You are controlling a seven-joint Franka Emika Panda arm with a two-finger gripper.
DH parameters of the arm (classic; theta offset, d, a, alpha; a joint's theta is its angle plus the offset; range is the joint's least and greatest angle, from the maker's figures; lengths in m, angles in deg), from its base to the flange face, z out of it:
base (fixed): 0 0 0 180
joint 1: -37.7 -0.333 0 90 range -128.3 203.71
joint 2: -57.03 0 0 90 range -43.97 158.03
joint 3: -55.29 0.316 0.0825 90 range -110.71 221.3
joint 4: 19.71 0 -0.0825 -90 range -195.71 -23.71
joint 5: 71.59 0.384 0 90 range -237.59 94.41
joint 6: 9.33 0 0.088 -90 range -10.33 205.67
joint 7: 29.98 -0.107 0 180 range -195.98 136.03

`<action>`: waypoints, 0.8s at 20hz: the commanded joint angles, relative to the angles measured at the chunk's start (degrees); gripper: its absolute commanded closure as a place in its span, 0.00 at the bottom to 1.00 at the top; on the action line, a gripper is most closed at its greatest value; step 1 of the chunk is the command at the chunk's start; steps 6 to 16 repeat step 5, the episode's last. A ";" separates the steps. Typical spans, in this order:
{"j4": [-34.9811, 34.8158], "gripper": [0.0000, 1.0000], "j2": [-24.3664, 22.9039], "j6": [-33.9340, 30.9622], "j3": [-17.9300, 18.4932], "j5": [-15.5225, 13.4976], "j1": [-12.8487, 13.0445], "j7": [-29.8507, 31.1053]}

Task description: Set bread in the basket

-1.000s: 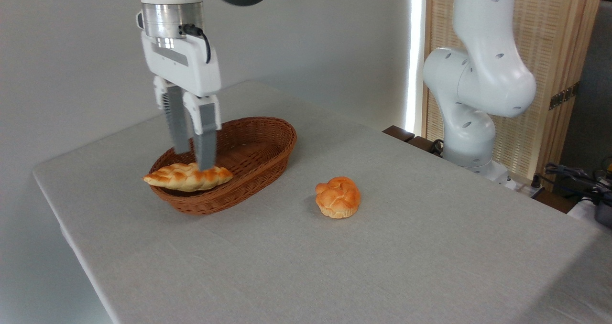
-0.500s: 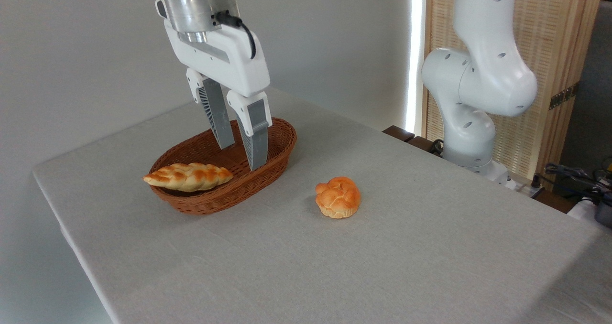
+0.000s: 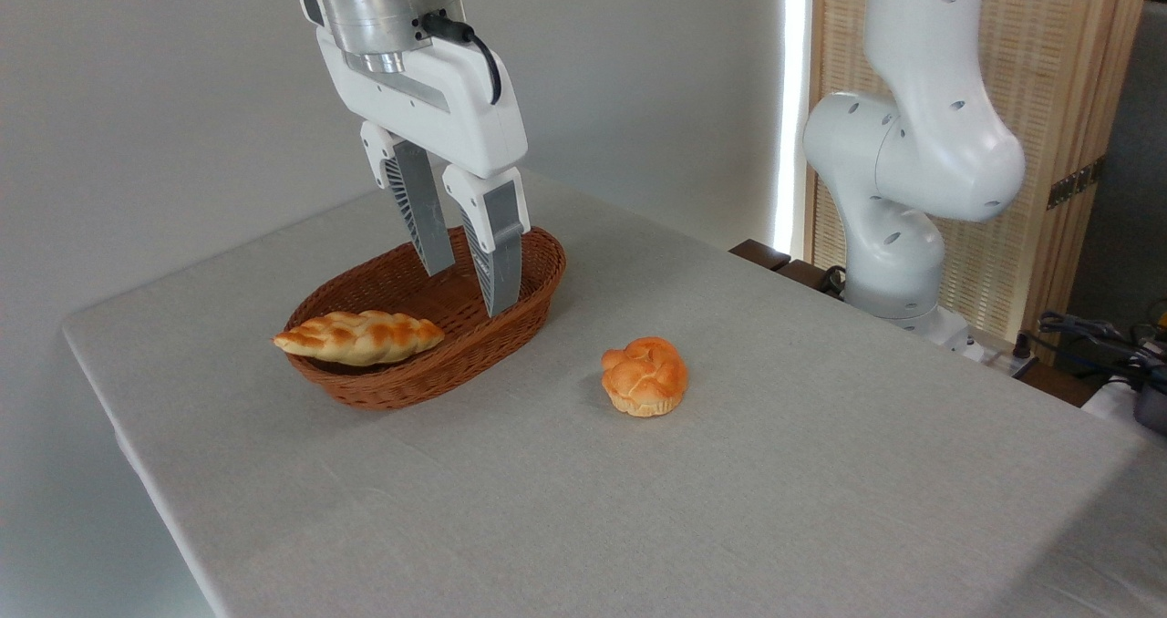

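The long braided bread [image 3: 357, 337] lies across the near-left rim of the reddish-brown wicker basket [image 3: 511, 303], its left tip sticking out past the edge. My gripper [image 3: 470, 290] hangs above the basket's right half, to the right of the bread and apart from it. It is open, and nothing sits between its grey fingers [image 3: 500, 262].
A small round knotted bun [image 3: 644, 376] rests on the grey tablecloth to the right of the basket. The arm's white base [image 3: 898, 235] stands at the table's far right edge, with cables beyond it. The table's left edge runs close to the basket.
The gripper has risen and swung right over the basket's right half. The bread stays on the rim where it was.
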 commanded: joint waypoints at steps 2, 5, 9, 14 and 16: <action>0.71 0.00 -0.27 -0.74 0.64 -0.80 -0.01 -1.40; 0.45 0.00 -0.27 -0.38 0.64 -0.54 -0.01 -1.40; 0.45 0.00 -0.27 -0.38 0.64 -0.54 -0.01 -1.40; 0.45 0.00 -0.27 -0.38 0.64 -0.54 -0.01 -1.40; 0.45 0.00 -0.27 -0.38 0.64 -0.54 -0.01 -1.40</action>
